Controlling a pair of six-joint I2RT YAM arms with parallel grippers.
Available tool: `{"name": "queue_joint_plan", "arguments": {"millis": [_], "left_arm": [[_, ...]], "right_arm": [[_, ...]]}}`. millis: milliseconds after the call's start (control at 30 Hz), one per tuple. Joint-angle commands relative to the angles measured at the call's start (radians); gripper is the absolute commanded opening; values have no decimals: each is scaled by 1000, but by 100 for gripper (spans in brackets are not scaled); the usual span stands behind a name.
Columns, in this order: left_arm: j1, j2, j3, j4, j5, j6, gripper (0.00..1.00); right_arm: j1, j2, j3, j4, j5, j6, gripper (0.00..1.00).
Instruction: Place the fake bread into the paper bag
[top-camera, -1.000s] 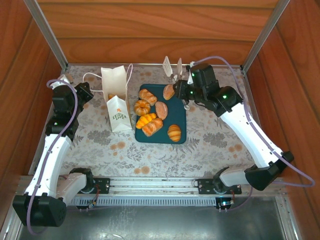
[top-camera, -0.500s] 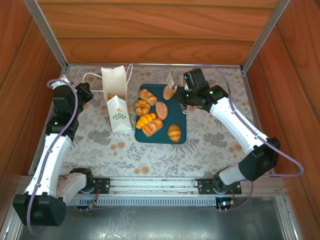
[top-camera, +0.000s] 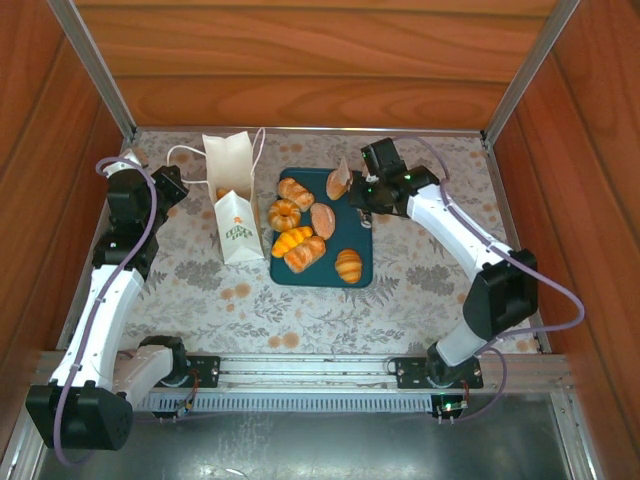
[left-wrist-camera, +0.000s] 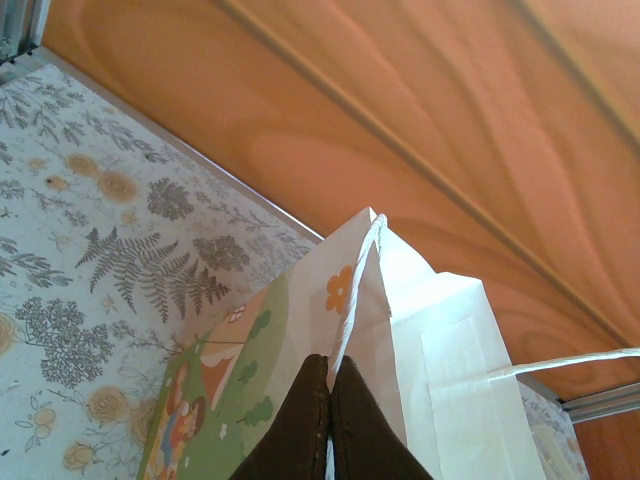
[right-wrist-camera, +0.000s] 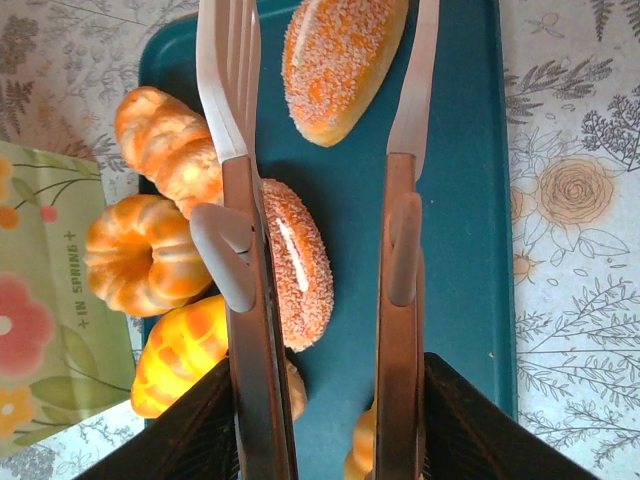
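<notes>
Bread roll (right-wrist-camera: 345, 60) between the open tongs (right-wrist-camera: 250, 300), still lying on the tray.
Clenched on the tongs, the right gripper (right-wrist-camera: 330, 400) has come down over the far edge of the tray (right-wrist-camera: 460, 200); the left gripper (left-wrist-camera: 330, 400) pinches the bag handle just beside it.

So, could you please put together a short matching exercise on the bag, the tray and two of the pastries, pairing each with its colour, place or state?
Things:
1. paper bag
2. tray
3. ring bun
4. seeded roll

Descriptions:
A. dark teal
B. between the two blades of the tongs
C. handle pinched by the left gripper
D. lying on the side of the tray nearest the bag

Pairs: 1-C, 2-A, 3-D, 4-B
</notes>
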Motion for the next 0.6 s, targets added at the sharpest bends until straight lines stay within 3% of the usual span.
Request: {"name": "queue_joint_plan", "arguments": {"millis": [0,567], "left_arm": [[11,4,19,-1,7,3,0],[11,-3,4,10,17,-5,0]], "right_arm": [[-10,25,7,27,-11,19,47],[-15,178,103,-27,9,42,48]]}}
